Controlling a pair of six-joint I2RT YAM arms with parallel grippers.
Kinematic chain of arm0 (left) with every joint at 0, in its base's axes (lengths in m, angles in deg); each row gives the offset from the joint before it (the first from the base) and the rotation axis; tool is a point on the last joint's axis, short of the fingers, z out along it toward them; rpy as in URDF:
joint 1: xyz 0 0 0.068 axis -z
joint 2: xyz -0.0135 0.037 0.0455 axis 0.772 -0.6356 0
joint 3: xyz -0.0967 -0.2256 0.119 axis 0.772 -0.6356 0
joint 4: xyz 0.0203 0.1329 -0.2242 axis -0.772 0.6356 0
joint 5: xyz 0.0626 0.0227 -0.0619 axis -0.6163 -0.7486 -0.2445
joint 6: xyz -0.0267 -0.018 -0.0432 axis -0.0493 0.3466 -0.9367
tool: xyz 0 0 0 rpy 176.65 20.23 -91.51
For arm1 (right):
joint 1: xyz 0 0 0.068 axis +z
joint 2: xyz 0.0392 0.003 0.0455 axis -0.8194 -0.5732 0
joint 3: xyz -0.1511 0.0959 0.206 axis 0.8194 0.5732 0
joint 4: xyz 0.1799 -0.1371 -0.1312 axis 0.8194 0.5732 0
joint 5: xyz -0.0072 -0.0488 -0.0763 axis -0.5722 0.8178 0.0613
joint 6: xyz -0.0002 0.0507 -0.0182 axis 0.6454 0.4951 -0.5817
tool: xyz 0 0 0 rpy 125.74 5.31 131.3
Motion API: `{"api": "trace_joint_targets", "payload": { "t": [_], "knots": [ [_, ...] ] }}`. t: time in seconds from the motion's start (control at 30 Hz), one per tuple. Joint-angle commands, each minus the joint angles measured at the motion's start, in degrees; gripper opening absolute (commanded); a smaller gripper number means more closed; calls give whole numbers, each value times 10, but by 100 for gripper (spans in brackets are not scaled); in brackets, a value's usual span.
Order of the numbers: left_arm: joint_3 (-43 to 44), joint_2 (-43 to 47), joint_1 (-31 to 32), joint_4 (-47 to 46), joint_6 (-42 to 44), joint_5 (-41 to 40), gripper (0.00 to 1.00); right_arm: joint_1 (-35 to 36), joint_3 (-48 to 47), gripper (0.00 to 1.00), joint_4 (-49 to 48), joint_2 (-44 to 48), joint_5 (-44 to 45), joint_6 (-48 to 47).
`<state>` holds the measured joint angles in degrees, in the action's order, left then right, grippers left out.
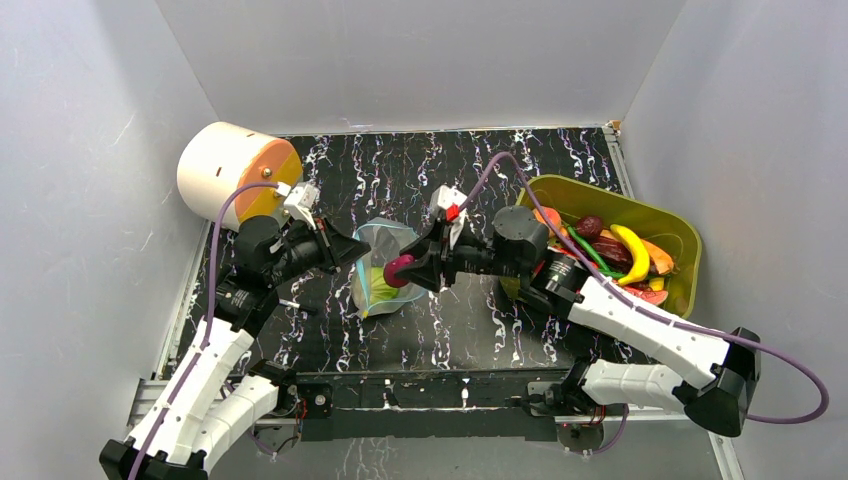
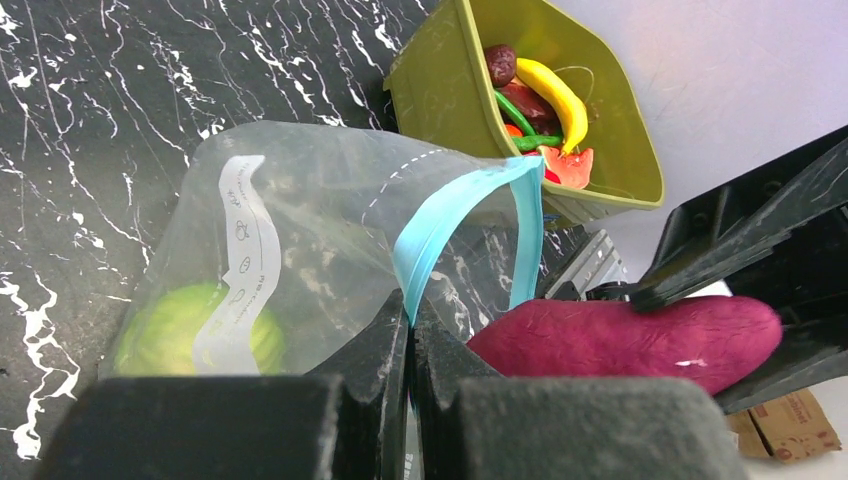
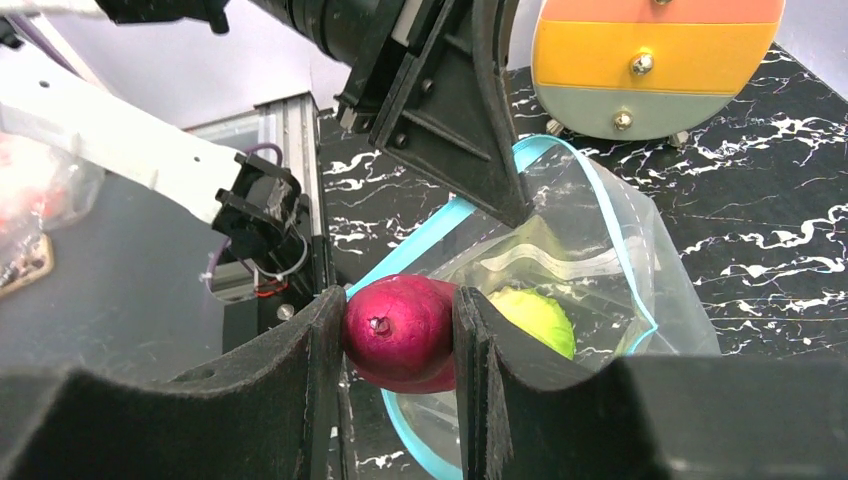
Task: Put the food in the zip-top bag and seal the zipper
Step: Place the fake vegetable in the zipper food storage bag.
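While left gripper (image 2: 410, 312) pinches the zipper (image 2: 452, 212), right gripper (image 3: 400, 298) clamps one sweet potato (image 3: 402, 338).

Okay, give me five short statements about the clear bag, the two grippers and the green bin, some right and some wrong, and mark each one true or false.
1. The right gripper is shut on the purple plastic sweet potato. True.
2. The clear crinkly zip-top bag is empty. False: a green toy cabbage lies inside it.
3. The left gripper pinches the light blue-teal zipper strip. True.
4. The yellow plastic toy banana is in the bag. False: it lies in the olive-green plastic bin.
5. The bag's mouth is pressed shut. False: the strip stands in an open loop, with the sweet potato at the opening.
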<state>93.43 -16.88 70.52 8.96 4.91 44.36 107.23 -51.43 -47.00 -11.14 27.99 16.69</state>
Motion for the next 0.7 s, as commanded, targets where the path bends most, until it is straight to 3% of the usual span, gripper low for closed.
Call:
{"api": "trace_joint_targets", "payload": {
  "t": [0.0,0.37,0.67],
  "knots": [
    [12,15,1,-15,-16,29,0,18,17,21,-48,6,32,-71],
    [35,8,1,4,4,87,0,36,60,18,-57,-7,47,-245],
    [34,16,1,-1,8,126,0,57,49,18,19,-31,58,-413]
  ]
}}
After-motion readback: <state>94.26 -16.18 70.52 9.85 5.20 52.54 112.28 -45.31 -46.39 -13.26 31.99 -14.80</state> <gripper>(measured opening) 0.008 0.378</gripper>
